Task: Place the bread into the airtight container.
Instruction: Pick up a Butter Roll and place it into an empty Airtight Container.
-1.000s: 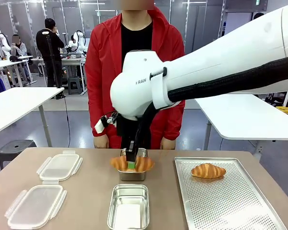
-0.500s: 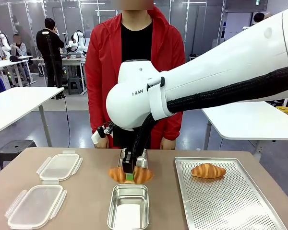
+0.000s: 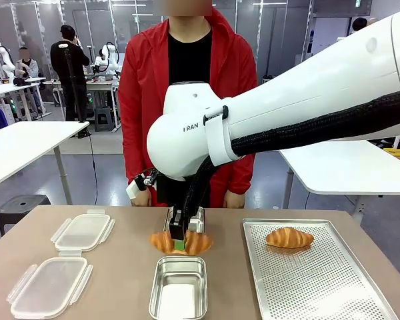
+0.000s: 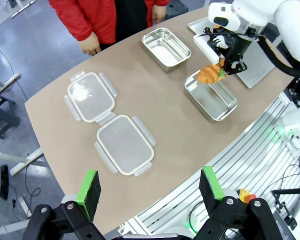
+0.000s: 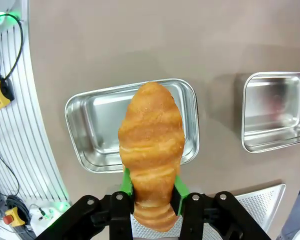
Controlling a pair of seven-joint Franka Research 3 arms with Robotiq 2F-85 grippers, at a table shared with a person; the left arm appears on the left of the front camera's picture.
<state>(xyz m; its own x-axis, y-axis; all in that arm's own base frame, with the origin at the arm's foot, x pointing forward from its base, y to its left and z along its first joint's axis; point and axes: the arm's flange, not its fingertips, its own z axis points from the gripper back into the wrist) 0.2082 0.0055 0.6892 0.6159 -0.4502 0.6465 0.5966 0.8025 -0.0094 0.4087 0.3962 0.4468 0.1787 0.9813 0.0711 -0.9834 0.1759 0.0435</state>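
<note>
My right gripper [image 3: 180, 241] is shut on a golden croissant-shaped bread [image 3: 199, 243], gripped across its middle between the green pads. The bread [image 5: 151, 150] hangs in the air over the near steel airtight container [image 5: 97, 130], which holds nothing. In the front view this container [image 3: 178, 288] lies just in front of the bread. My left gripper [image 4: 151, 186] stands open, high above the table's edge, with nothing between its fingers. From there the held bread [image 4: 210, 74] shows above the container [image 4: 212, 100].
A second steel container [image 3: 199, 215] sits behind the bread. Another croissant [image 3: 289, 237] lies on the perforated tray [image 3: 320, 280] at right. Two clear lids [image 3: 82, 231] [image 3: 50, 285] lie at left. The person's hands [image 3: 140, 197] rest at the far table edge.
My right gripper has carried the bread from over the far container toward the near one and a little lower. It has barely moved in the last half second.
</note>
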